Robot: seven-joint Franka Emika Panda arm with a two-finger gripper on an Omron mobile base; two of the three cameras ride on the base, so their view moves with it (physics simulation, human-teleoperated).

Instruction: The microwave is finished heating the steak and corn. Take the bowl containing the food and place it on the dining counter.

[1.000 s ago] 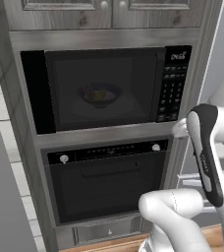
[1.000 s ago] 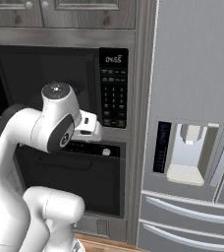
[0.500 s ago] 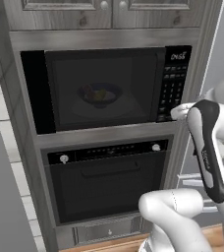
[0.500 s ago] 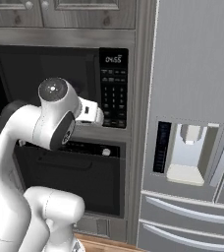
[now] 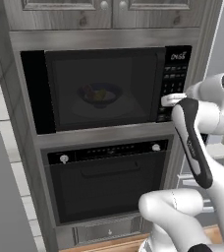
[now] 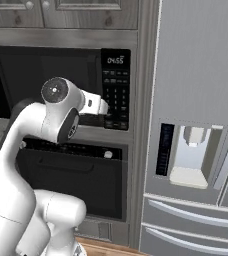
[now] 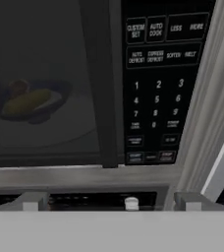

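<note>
The bowl [image 5: 98,94] sits inside the closed microwave [image 5: 109,88], near the centre of the grey floor, with the yellow corn [image 7: 26,101] lying across it and the reddish steak [image 7: 17,87] just behind; both are seen only dimly through the dark glass door [image 7: 40,78]. Judge the step in hand as opening that door, since nothing can be lifted out until it swings clear. The gripper [image 7: 111,202] is poised just in front of the lower part of the keypad panel [image 7: 155,83], level with the lower number keys, with the oven [image 5: 106,184] directly below. Its two fingertips [image 7: 33,201] stand well apart with nothing between them. Aim for the vertical handle at the door's right edge rather than the number keys beside it, and grasp it squarely so that the finger does not slide onto a neighbouring key. Keep the wrist clear of the oven knob [image 7: 130,203] beneath, and leave room to the left for the door to swing.
</note>
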